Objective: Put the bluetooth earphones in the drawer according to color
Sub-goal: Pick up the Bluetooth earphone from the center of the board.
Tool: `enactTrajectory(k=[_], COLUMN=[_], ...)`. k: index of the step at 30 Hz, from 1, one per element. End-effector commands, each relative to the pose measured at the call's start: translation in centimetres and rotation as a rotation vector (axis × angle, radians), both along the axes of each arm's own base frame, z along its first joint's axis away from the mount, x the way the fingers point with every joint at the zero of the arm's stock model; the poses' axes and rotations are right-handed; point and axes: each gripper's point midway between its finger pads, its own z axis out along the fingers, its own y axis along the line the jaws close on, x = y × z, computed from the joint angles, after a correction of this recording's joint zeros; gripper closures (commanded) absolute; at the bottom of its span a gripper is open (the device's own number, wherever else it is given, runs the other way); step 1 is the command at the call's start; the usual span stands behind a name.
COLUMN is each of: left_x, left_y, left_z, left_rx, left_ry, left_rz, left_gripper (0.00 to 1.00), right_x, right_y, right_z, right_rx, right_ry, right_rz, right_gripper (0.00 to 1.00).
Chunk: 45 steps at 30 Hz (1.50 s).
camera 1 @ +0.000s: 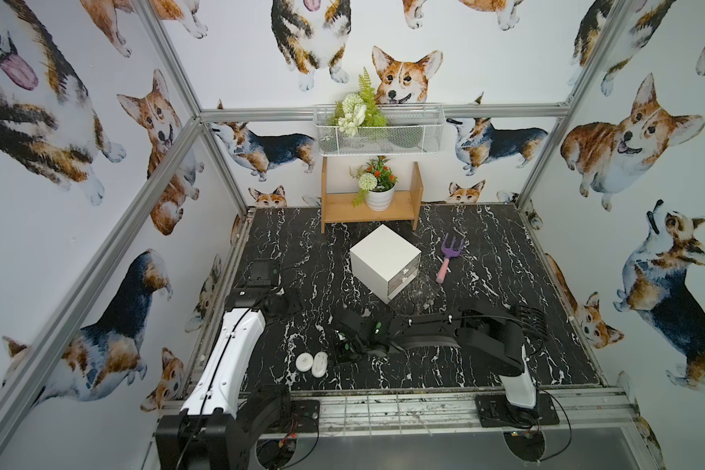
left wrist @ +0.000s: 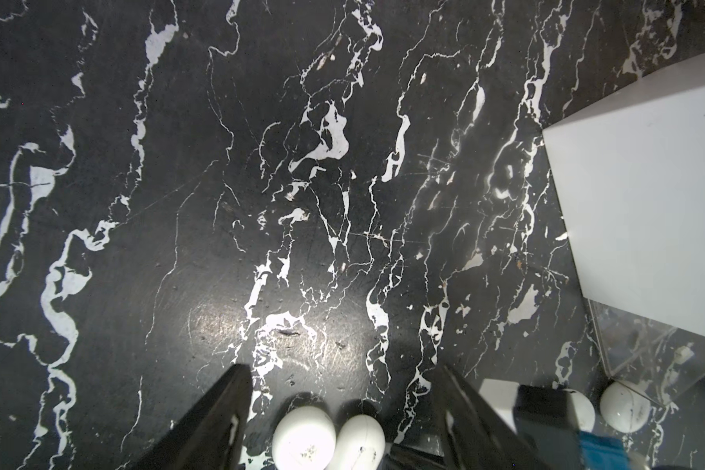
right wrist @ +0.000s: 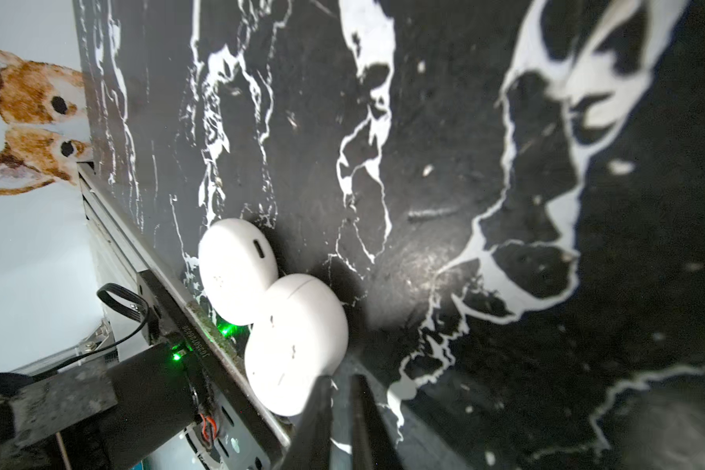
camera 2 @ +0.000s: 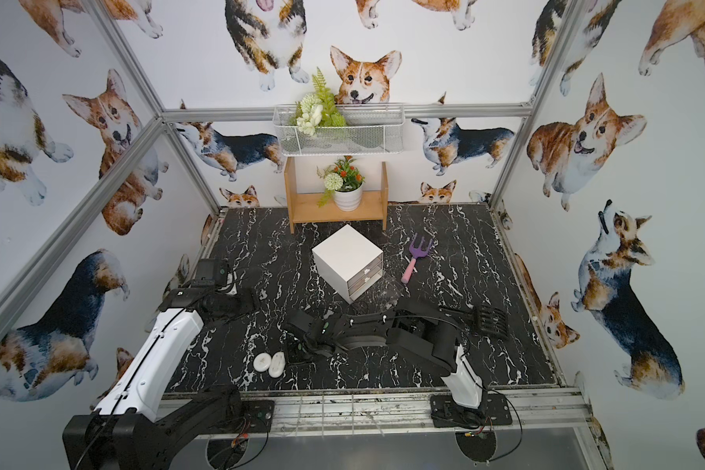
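Note:
Two white bluetooth earphones cases (camera 1: 303,361) (camera 1: 320,363) lie touching each other near the table's front left; both top views show them. My right gripper (right wrist: 340,378) reaches in from the right and sits right beside the nearer case (right wrist: 298,346), its jaws a narrow gap apart with nothing between them. High over the table, my left gripper (left wrist: 342,368) hangs wide open, and the two cases (left wrist: 304,439) show far below between its fingers. The white drawer cabinet (camera 1: 385,260) stands mid-table with a clear tray (camera 1: 418,289) pulled out at its base.
A purple-and-pink toy fork (camera 1: 448,256) lies right of the cabinet. A wooden shelf (camera 1: 342,211) with a potted plant and a wire basket (camera 1: 408,134) are at the back wall. A black comb-like part (camera 1: 530,319) is at the right, a black box (camera 1: 263,272) at the left.

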Motion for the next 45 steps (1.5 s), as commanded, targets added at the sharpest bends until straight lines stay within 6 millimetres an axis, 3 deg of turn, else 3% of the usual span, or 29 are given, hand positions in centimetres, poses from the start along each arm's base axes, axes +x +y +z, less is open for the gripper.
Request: enactTrajectory(k=[1, 6, 10, 14, 25, 33, 39, 45], left_x=[-0.3, -0.1, 0.2, 0.5, 0.6, 0.6, 0.6, 0.4], left_y=[0.1, 0.5, 1.6, 2.4, 2.4, 2.6, 2.6, 2.6], left_z=[-0.1, 0.5, 1.4, 1.8, 1.0, 1.1, 1.1, 1.0], left_rx=[0.004, 0.010, -0.002, -0.009, -0.026, -0.021, -0.021, -0.023], left_ry=[0.009, -0.007, -0.025, -0.031, -0.025, -0.026, -0.026, -0.024], left_rz=[0.004, 0.020, 0.045, 0.055, 0.049, 0.047, 0.049, 0.048], left_gripper=[0.22, 0.20, 0.19, 0.19, 0.19, 0.19, 0.19, 0.19], right_x=[-0.3, -1.7, -1.7, -0.8, 0.5, 1.4, 1.0, 0.0], right_y=[-0.4, 0.0, 0.5, 0.6, 0.2, -2.5, -4.3, -4.0], right_z=[0.6, 0.3, -0.7, -1.5, -3.8, -4.0, -4.1, -4.6], right_rx=[-0.044, -0.153, -0.227, -0.293, -0.440, -0.556, -0.578, -0.558], right_ry=[-0.011, -0.041, -0.069, -0.098, -0.184, -0.267, -0.266, -0.238], right_rz=[0.023, 0.076, 0.089, 0.077, 0.084, 0.083, 0.072, 0.088], right_gripper=[0.55, 0.33, 0.30, 0.30, 0.32, 0.36, 0.41, 0.47])
